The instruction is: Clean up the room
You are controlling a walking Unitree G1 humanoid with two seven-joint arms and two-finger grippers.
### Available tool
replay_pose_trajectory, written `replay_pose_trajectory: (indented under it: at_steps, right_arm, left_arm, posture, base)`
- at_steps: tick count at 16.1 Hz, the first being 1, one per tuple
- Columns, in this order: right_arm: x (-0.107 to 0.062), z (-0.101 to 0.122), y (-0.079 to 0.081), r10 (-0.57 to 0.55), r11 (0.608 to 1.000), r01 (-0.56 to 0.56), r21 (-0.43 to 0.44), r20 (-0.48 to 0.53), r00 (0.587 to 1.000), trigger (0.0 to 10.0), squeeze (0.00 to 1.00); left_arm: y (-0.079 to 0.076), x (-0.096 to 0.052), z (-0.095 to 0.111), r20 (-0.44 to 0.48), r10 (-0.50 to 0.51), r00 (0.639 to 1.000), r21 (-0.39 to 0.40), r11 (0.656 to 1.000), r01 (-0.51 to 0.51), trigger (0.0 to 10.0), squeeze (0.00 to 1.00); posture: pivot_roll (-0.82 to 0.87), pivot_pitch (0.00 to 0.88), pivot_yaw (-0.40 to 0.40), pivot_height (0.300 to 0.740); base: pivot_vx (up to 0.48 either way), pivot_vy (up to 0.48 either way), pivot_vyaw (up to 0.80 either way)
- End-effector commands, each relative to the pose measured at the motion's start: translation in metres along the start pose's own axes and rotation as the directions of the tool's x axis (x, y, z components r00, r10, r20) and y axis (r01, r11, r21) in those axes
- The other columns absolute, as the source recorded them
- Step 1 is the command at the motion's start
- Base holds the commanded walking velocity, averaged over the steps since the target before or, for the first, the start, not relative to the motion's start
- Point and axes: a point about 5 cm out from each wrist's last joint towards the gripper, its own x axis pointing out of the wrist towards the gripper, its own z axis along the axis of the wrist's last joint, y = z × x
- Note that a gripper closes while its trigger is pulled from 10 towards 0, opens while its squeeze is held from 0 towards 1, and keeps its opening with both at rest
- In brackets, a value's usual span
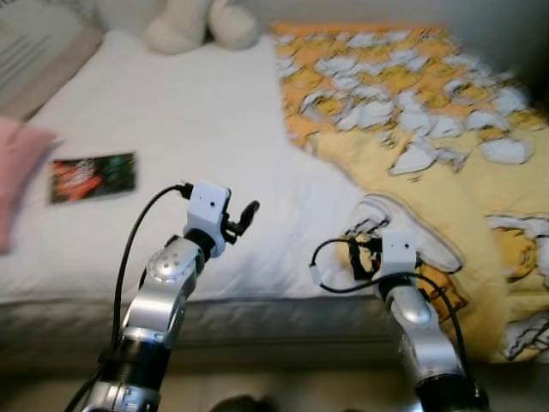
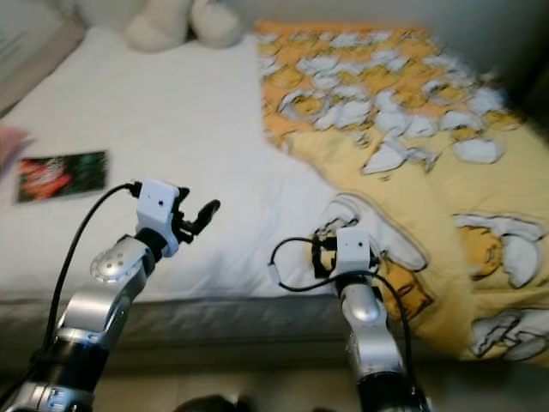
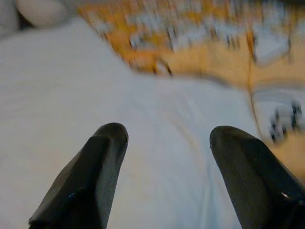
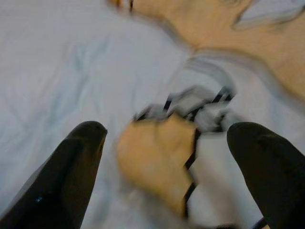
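while the robot stands at the edge of the bed point(image 1: 214, 129), both arms are raised over the white sheet. the left claw point(image 3: 164, 179) hovers above bare sheet with its fingers point(image 3: 95, 176) spread wide apart and nothing between them. the right claw point(image 4: 164, 176) is also wide open, sitting just over the near corner of the yellow blanket point(image 1: 446, 172), where the printed edge is folded back on itself. from the right wrist view a bit of that yellow fabric lies on the bed beyond the two fingers, with nothing between them.

the blanket covers the right side of the bed, crumpled and patterned with white and orange cartoon shapes. on the left part of the sheet, well away from both claws, a dark flat card or booklet point(image 1: 93, 176) with red and green print lies by itself. a pink pillow point(image 1: 17, 172) pokes in at the left edge, and a cream plush toy point(image 1: 202, 21) sits at the far end of the bed.
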Motion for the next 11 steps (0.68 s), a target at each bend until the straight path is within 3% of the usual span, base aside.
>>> replay_pose_trajectory:
  at_steps: [1,2,3,5,8,10,11]
  right_arm:
    - [-0.002,-0.015,0.000,-0.004,1.000,0.004,-0.011,-0.067,0.998,10.0,0.00]
    - [0.003,-0.018,0.004,0.011,0.999,-0.015,-0.038,-0.091,0.996,10.0,0.00]
    - [0.007,-0.023,0.003,0.009,0.998,-0.018,-0.065,-0.126,0.992,10.0,0.00]
    - [0.009,-0.027,0.000,0.008,0.995,-0.022,-0.097,-0.147,0.989,10.0,0.00]
    - [0.015,-0.022,-0.004,0.006,0.991,-0.026,-0.134,-0.148,0.989,10.0,0.00]
    - [0.021,-0.009,-0.004,0.004,0.989,-0.017,-0.144,-0.090,0.996,10.0,0.00]
    - [0.024,-0.001,-0.005,-0.005,0.989,-0.002,-0.145,-0.043,0.999,10.0,0.00]
  left_arm:
    - [-0.006,-0.002,0.001,-0.006,-0.054,0.998,-0.003,0.999,0.054,10.0,0.00]
    - [-0.024,-0.014,0.001,-0.019,-0.223,0.975,0.039,0.974,0.224,10.0,0.00]
    - [-0.044,-0.035,-0.006,-0.078,-0.405,0.911,0.085,0.908,0.411,10.0,0.00]
    - [-0.047,-0.046,-0.008,-0.104,-0.441,0.891,0.087,0.889,0.450,10.0,0.00]
    - [-0.049,-0.053,-0.004,-0.105,-0.446,0.889,0.073,0.888,0.455,10.0,0.00]
    - [-0.049,-0.055,-0.002,-0.087,-0.404,0.910,0.071,0.909,0.411,10.0,0.00]
    - [-0.045,-0.054,0.001,-0.056,-0.340,0.939,0.045,0.938,0.343,10.0,0.00]
  posture:
    - [0.01,0.083,0.065,0.724]
    - [0.04,0.121,0.066,0.724]
    - [0.08,0.162,0.065,0.724]
    - [0.11,0.191,0.069,0.724]
    - [0.13,0.210,0.065,0.724]
    - [0.12,0.205,0.056,0.724]
    - [0.12,0.200,0.051,0.724]
  base:
    - [0.000,0.000,0.00]
    - [0.000,0.000,0.00]
    - [0.000,0.000,0.00]
    - [0.000,0.000,0.00]
    - [0.000,0.000,0.00]
    - [0.000,0.000,0.00]
    - [0.000,0.000,0.00]
